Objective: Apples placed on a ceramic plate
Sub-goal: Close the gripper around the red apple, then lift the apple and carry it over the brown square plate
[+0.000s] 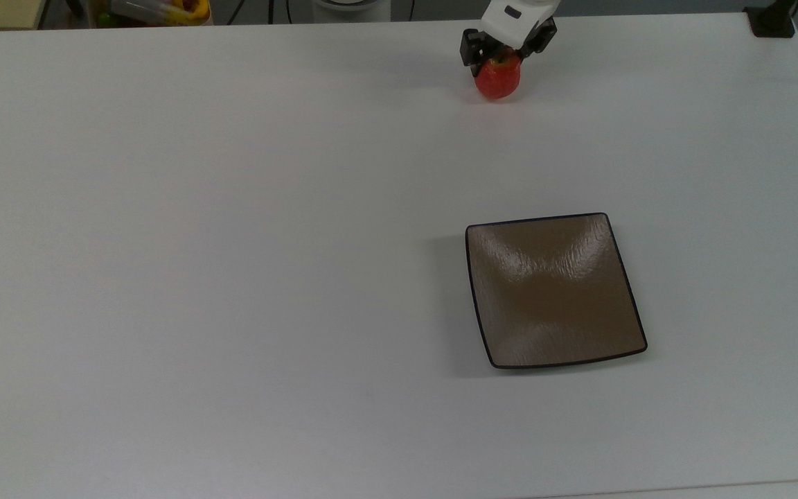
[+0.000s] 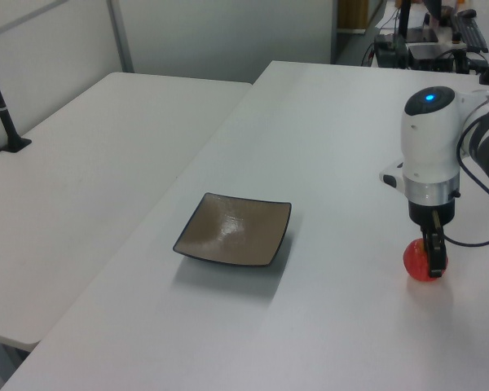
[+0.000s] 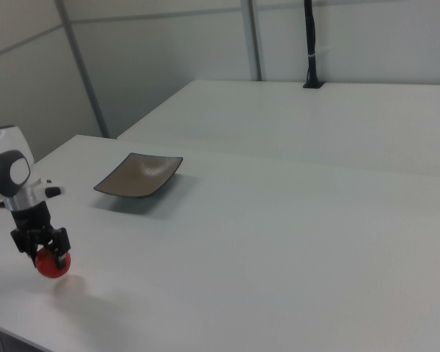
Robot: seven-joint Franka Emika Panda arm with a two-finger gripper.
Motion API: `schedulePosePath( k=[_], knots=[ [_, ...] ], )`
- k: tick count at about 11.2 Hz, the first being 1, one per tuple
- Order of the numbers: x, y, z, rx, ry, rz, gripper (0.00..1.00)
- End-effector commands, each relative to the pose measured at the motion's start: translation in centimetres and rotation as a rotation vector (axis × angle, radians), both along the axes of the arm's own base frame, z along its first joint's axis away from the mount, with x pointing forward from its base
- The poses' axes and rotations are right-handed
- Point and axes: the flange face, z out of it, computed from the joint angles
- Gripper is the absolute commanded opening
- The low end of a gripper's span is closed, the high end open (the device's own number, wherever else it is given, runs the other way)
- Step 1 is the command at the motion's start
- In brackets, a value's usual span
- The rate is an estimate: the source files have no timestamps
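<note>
**Top view log: fingers on the apple, plate bare**

Top view showed my black two-finger gripper (image 1: 499,59) lowered over the small glossy red apple (image 1: 498,81) at the far edge of the white table (image 1: 233,242), fingers pressed against its opposite sides. The right view placed the apple (image 3: 53,263) very low; I could not tell whether it touched the tabletop. The square glossy brown ceramic plate (image 1: 555,291) lay well apart from it, nothing on it.

Handling judgement: the apple looked light and rigid, but its waxy rounded skin seemed slippery. Best hold appeared to be across the widest part, below the stem shoulder, with firm, even pressure. Too high a pinch could squirt it out.
</note>
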Motion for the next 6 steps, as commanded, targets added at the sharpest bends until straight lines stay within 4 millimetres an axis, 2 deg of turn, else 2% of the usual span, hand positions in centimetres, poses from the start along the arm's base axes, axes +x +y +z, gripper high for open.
schedulePosePath(
  k=[1, 3, 5, 6],
  knots=[
    [2.3, -0.4, 5.6, -0.024, -0.015, -0.030, 0.25],
    [5.9, -1.8, 11.4, 0.003, -0.038, -0.070, 0.26],
    [10.0, -4.1, 17.1, 0.056, -0.060, -0.078, 0.26],
    [12.1, -5.0, 19.4, 0.080, -0.080, -0.097, 0.26]
  ],
)
